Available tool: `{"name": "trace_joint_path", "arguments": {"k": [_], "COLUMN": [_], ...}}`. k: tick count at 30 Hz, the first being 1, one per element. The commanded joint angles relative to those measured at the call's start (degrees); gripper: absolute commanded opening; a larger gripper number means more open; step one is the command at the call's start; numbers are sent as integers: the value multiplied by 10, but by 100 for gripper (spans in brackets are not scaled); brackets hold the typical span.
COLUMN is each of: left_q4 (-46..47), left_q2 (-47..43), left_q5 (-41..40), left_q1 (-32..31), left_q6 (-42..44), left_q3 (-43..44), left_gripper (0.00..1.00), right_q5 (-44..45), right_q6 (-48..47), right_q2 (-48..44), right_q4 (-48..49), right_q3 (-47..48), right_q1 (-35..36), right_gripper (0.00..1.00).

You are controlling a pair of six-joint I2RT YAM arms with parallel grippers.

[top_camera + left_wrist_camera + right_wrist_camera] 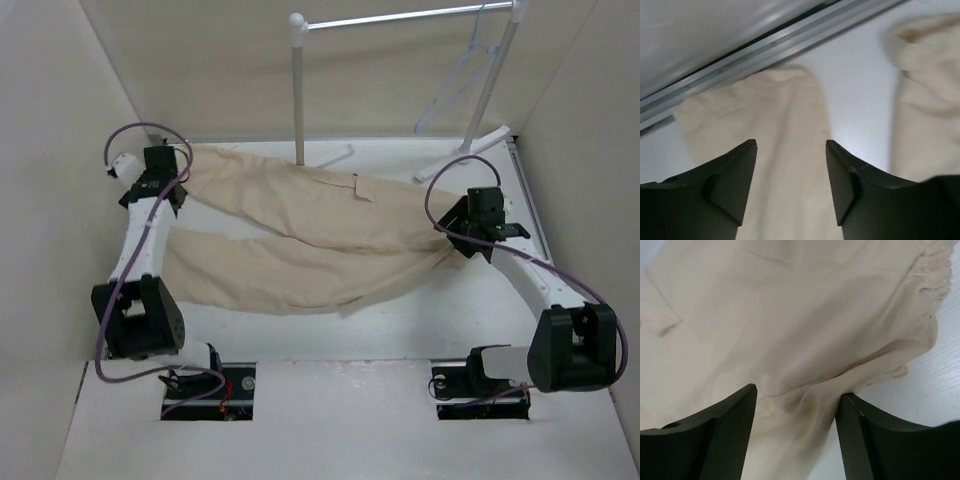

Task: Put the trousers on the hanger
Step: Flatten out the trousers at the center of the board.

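The beige trousers (pixel 300 240) lie flat on the white table, legs to the left, waist to the right. My left gripper (pixel 160 182) is open over the cuff end of the near leg; in the left wrist view the leg (pixel 785 130) lies between its spread fingers, gripper (pixel 790 150). My right gripper (pixel 478 235) is open at the waist end; in the right wrist view bunched cloth (pixel 800 340) sits between the fingers, gripper (pixel 797 392), touching the right one. The pale hanger (pixel 462 78) hangs on the rack rail at the back right.
The white garment rack stands at the back: a post (pixel 297 95), a metal rail (pixel 400 17) and a slanted leg (pixel 495 90). Walls close in on both sides. An aluminium strip (pixel 765 47) runs along the table's edge by the left gripper.
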Motion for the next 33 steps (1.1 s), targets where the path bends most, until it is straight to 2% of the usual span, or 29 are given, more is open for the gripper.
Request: {"name": "trace_joint_path", "arguments": {"k": [1,4,6,9,12,17,21,23,25,29,33], "left_q4": [41,33,16,-12,-5,18,65,93,110,133,152], "left_q2": [-148,-218,-243,-252,-247,-218,-186,-175,-166,-152,-149], "left_q5": [-16,-15,-9,9,30,66,96,99,103,100,88], "left_q1": [-108,-255,-354,-454,-514,-599,-624,-624,-616,-600,-580], "left_q6": [2,-29,-77,-146,-177,-186,-185,-184,-183,-182,-181], "left_q3": [-49,-144,-200,-254,-286,-299,-325,-342,-353,-371,-388], "left_gripper": [57,54,52,52,52,52,54,54,54,54,54], "right_q5": [14,39,58,63,61,63,33,24,28,30,36], "right_q6": [-4,19,28,27,25,34,20,12,10,10,7], "right_q2": [-57,-143,-203,-252,-265,-243,-151,-112,-73,-3,51], "right_q4": [25,-7,-29,-56,-61,-50,17,42,56,80,114], "right_q3": [16,-45,-91,-140,-168,-184,-176,-154,-134,-108,-82], "right_q1": [10,8,-4,-32,-51,-73,-84,-81,-81,-87,-83], "right_gripper": [71,68,60,41,30,29,36,47,53,55,53]}}
